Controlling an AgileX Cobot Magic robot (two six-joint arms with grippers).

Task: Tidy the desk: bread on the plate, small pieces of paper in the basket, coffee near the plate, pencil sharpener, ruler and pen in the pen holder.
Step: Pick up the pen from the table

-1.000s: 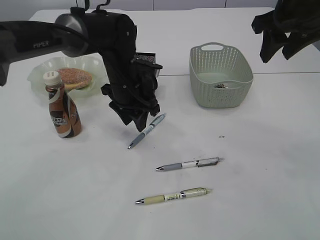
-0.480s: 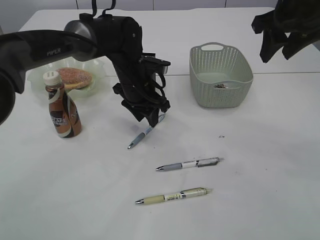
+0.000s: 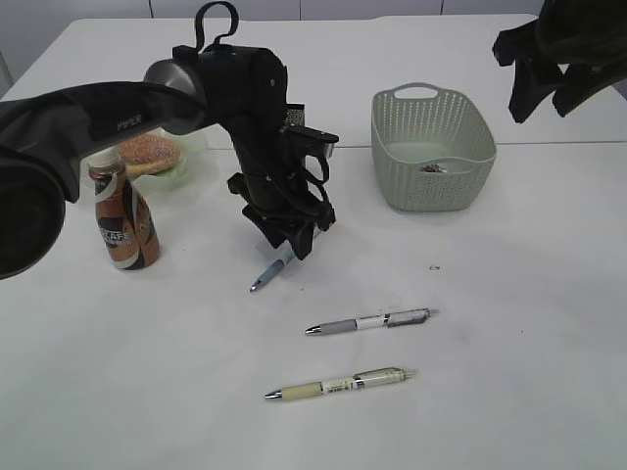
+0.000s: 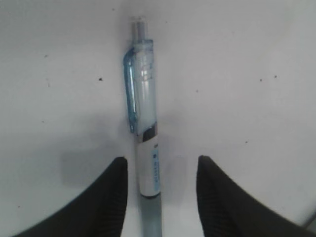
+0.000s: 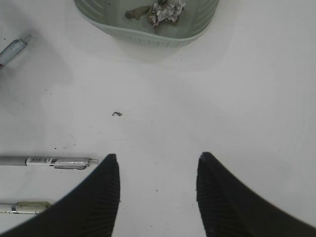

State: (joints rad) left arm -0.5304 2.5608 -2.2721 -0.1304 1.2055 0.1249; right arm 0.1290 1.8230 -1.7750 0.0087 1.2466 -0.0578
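One blue pen (image 4: pixel 144 133) lies between the spread left gripper (image 4: pixel 160 190) fingers — clicker at twelve o'clock — untouched.

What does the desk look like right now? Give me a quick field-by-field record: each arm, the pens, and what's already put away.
left gripper: open, jaws on either side of the blue pen, which lies flat on the desk
right gripper: open, empty, raised above the desk
other pens: grey pen and yellow-green pen, both lying loose
bread: on the plate
coffee: upright beside the plate
paper scraps: in the basket
pen holder: mostly hidden behind the left arm
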